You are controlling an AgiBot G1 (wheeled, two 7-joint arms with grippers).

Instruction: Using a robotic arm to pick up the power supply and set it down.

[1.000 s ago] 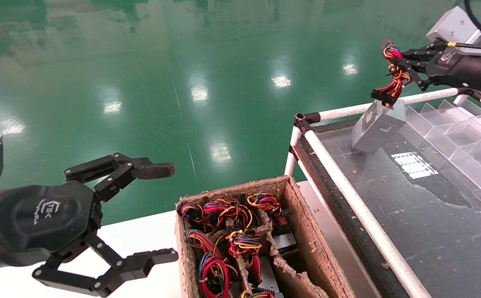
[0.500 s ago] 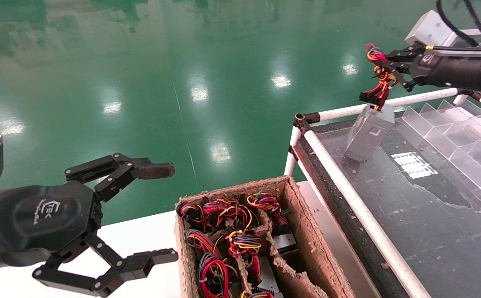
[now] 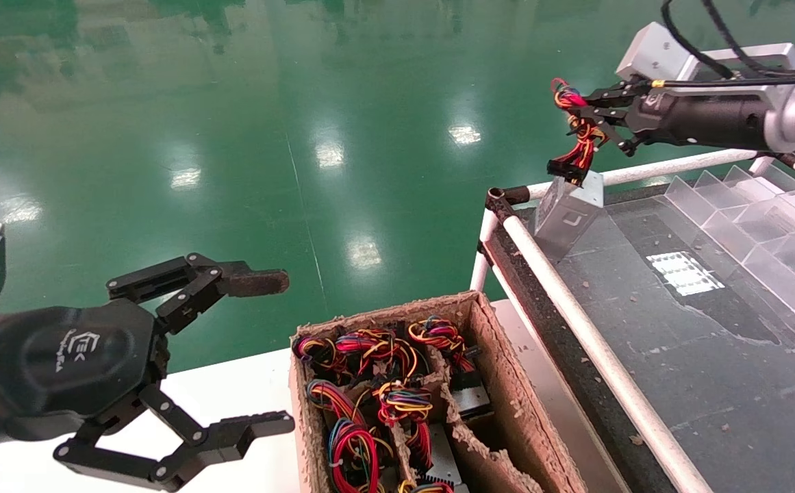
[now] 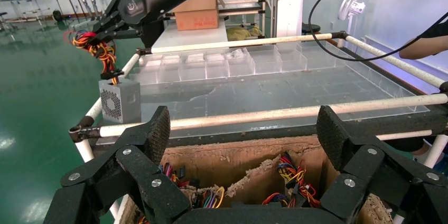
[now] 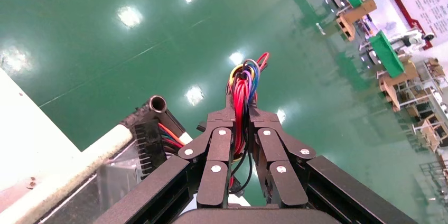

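Observation:
The power supply (image 3: pixel 567 216), a small silver-grey metal box, hangs tilted by its wire bundle (image 3: pixel 575 130) over the far-left corner of the dark table. I cannot tell whether its lower edge touches the surface. The robotic arm (image 3: pixel 705 120) reaches in from the right, and my right gripper (image 3: pixel 585 109) is shut on the red, yellow and black wires (image 5: pixel 244 84) above the box. From the left wrist view the box (image 4: pixel 120 101) shows a perforated side below that gripper (image 4: pixel 105 26). My left gripper (image 3: pixel 270 352) stays open and idle at the lower left.
A brown cardboard box (image 3: pixel 507 383) with torn dividers holds more wired units beside the table. A white rail (image 3: pixel 575 315) edges the dark table. Clear plastic compartments (image 3: pixel 746 212) line its far right side. Green floor lies beyond.
My right gripper has carried the power supply by its wires leftward to the table's corner, and the box has swung and turned. The left arm has not moved.

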